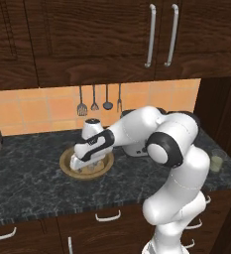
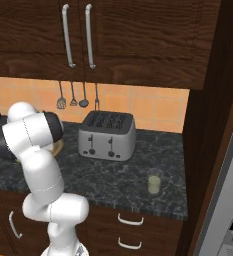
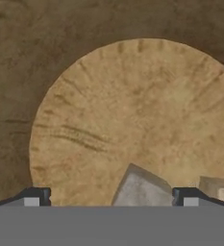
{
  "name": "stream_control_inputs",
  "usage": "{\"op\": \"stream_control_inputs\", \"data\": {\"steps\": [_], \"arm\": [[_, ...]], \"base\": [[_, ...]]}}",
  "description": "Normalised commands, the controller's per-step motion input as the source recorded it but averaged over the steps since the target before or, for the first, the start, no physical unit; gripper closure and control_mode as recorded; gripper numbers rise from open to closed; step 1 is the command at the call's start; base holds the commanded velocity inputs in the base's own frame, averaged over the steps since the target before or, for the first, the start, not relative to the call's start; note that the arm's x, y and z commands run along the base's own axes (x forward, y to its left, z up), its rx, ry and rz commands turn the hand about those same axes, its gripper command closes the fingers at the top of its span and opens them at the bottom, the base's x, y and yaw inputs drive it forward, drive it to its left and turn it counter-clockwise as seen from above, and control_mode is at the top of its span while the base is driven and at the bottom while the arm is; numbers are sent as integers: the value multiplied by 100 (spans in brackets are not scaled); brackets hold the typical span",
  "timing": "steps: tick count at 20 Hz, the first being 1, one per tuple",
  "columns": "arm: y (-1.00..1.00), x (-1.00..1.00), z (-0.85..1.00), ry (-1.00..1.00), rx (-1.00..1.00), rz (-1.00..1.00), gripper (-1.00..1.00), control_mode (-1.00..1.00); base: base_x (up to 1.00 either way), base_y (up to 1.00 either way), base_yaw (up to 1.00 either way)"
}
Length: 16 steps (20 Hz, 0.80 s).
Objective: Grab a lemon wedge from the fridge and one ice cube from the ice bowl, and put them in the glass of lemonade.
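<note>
Hand view looks straight down into the round, pale wooden ice bowl (image 3: 132,120), and the two-finger gripper (image 3: 111,197) stands spread wide, its dark tips far apart at the bottom of the picture with nothing clamped between them. Between those tips lies a greyish, faceted ice cube (image 3: 141,190), resting on the bowl's floor; a second pale cube (image 3: 219,190) sits just beside it, toward the bowl's edge and outside the nearer fingertip.

My judgement is that the cube will be light but slick and hard, with angled faces that could squirt out of a pinch. The safest hold looks like two opposite flat faces, low on the body, closed gently and squarely so the neighbouring cube is not caught as well.

In the left base view, the hand (image 1: 87,154) is down inside the wooden bowl (image 1: 67,166) on the dark speckled stone counter (image 1: 28,173), which puts the step at picking up ice.

Beyond the bowl, along the counter toward the tall side panel, stands the brushed steel four-slot toaster (image 2: 107,135). Further from the bowl than the toaster, near the counter's front edge, is the small clear glass of pale yellow-green lemonade (image 2: 154,181), well apart from the bowl. Past it, the grey fridge (image 2: 228,200) shows at the edge of the right base view. No lemon wedge can be made out in the glass.
</note>
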Motion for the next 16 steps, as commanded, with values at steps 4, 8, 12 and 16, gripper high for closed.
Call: {"op": "stream_control_inputs", "data": {"steps": [4, 8, 12, 16], "arm": [[0, 3, -26, 0, 0, 0, -100, -100], [0, 0, -1, 0, 0, 0, -100, -100], [0, 0, 0, 0, 0, 0, 100, -100], [0, 0, 0, 0, 0, 0, 100, -100]], "base": [[0, 0, 0], [0, 0, 0], [0, 0, 0], [0, 0, 0]]}}
